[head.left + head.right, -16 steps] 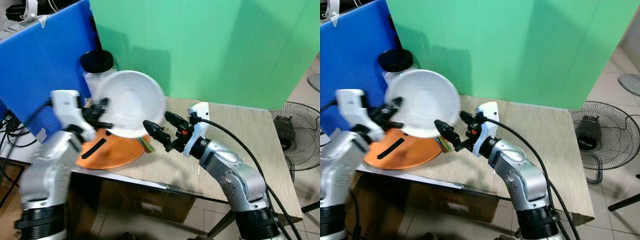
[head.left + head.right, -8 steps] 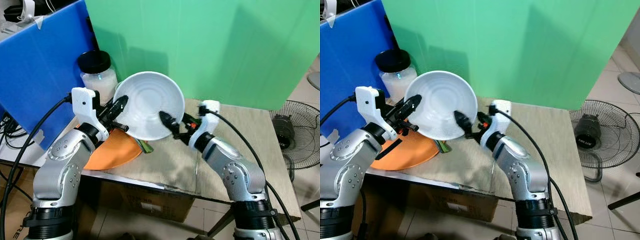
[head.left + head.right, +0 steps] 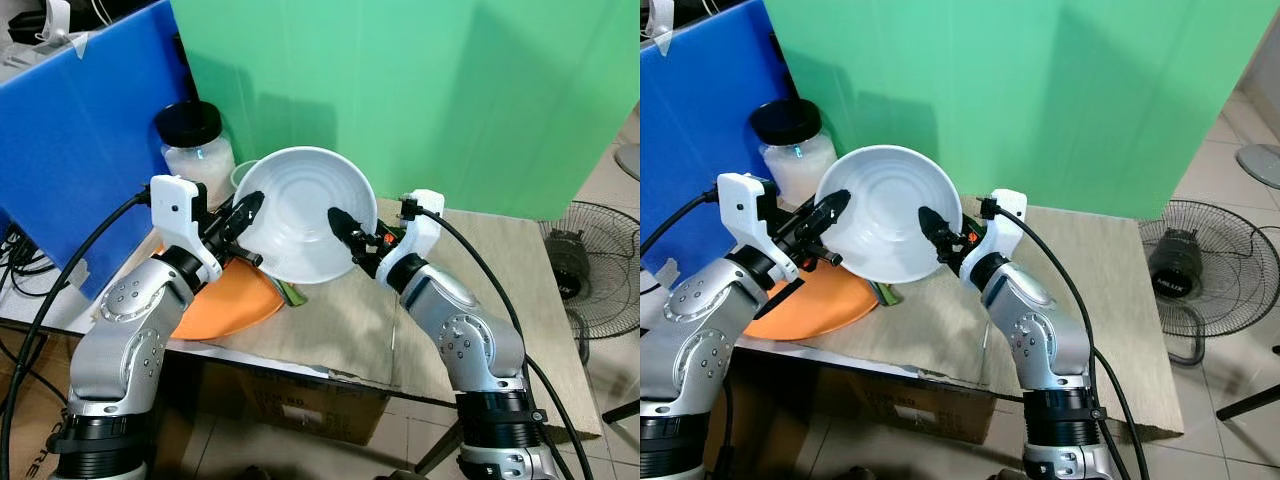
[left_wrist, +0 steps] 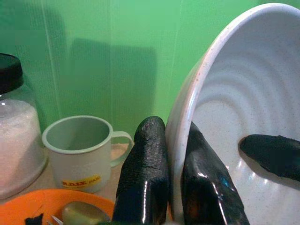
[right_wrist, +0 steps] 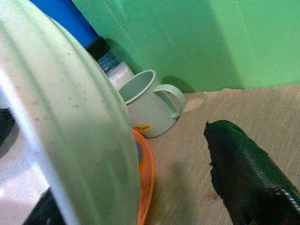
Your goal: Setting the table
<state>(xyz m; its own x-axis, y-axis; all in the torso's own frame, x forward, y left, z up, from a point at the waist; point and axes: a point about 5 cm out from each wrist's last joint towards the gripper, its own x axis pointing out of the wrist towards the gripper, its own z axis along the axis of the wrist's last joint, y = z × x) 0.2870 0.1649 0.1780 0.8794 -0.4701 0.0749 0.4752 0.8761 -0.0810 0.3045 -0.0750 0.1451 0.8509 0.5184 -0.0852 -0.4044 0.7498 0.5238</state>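
Observation:
A white ribbed bowl (image 3: 300,215) hangs tilted above the table's left part, its inside facing me. My left gripper (image 3: 248,208) is shut on its left rim; the left wrist view shows both black fingers (image 4: 143,178) pinching the rim (image 4: 180,126). My right gripper (image 3: 345,228) stands open astride the bowl's right rim, one finger inside the bowl and the other finger (image 5: 243,173) behind it. An orange plate (image 3: 225,300) with a spoon (image 4: 77,213) on it lies below the bowl.
A pale mug (image 4: 79,152) and a black-lidded jar (image 3: 195,150) stand behind the plate. Blue (image 3: 80,150) and green (image 3: 450,90) boards wall the back. The wooden table (image 3: 480,260) stretches right. A fan (image 3: 600,265) stands on the floor, a cardboard box (image 3: 300,395) under the table.
My left gripper has carried the bowl up and to the right. My right gripper has moved to the right and now straddles the bowl's right rim.

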